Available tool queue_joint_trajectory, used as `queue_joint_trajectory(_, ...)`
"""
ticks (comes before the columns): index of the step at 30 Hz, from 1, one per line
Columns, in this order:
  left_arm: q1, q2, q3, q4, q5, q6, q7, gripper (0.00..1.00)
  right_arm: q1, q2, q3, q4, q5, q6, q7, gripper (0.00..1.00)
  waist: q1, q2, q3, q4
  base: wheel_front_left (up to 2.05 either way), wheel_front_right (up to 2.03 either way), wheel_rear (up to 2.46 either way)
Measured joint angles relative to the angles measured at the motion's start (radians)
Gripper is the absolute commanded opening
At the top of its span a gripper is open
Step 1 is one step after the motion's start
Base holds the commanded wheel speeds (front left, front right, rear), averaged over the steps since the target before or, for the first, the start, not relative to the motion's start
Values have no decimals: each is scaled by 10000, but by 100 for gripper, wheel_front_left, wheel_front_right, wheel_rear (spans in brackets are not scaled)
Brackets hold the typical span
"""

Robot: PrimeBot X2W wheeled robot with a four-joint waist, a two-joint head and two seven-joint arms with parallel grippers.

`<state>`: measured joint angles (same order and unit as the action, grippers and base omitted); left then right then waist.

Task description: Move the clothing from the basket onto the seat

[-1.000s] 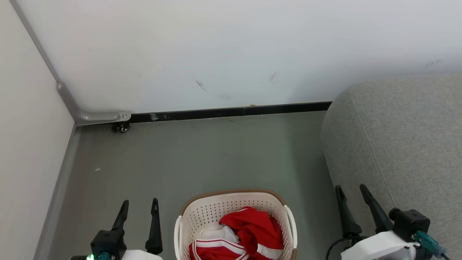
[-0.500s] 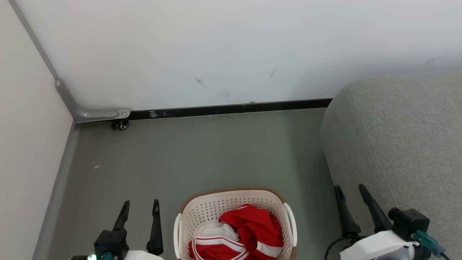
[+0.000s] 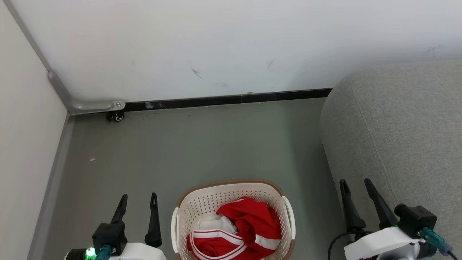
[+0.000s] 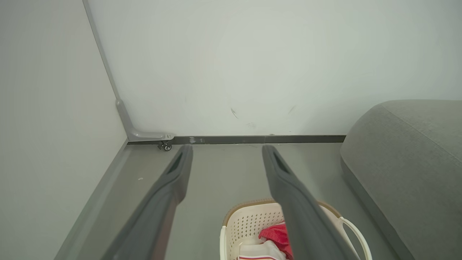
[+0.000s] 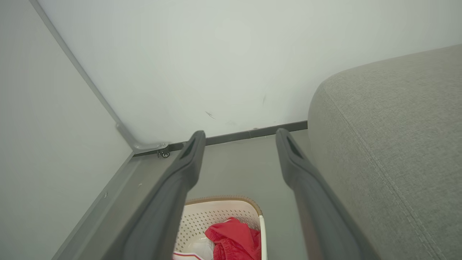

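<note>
Head view: cream-white perforated plastic basket with brown rim (image 3: pixel 195 209) seen on grey floor (image 3: pixel 216 144), between left gripper (image 3: pixel 139 196) and right gripper (image 3: pixel 354 181). Both pairs of fingers held apart, nothing gripped. Red soft clothing with white panels and striped trim (image 3: pixel 249 225) bunched inside basket, beside and apart from both grippers.
Right wrist view: large light-grey upholstered seat (image 5: pixel 397 126) shown close, stitched seam resolved.
Left wrist view: basket partly hidden behind own finger (image 4: pixel 292 202).
</note>
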<state>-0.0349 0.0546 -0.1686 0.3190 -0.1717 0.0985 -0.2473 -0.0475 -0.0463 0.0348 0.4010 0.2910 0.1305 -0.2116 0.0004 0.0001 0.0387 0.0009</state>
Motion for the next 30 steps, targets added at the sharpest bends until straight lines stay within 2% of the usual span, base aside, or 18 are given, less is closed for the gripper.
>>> queue_joint_trajectory(15,-887,19,-430,851,305,-213,0,100,-179,2,-345,-516,-196,0,-98,100,0,0,821,-309,0,0,0)
queue_joint_trajectory(30,-1869,178,-825,1772,825,-543,0,100,-741,2,-297,-1074,-236,0,-184,100,0,0,2112,-806,0,0,0)
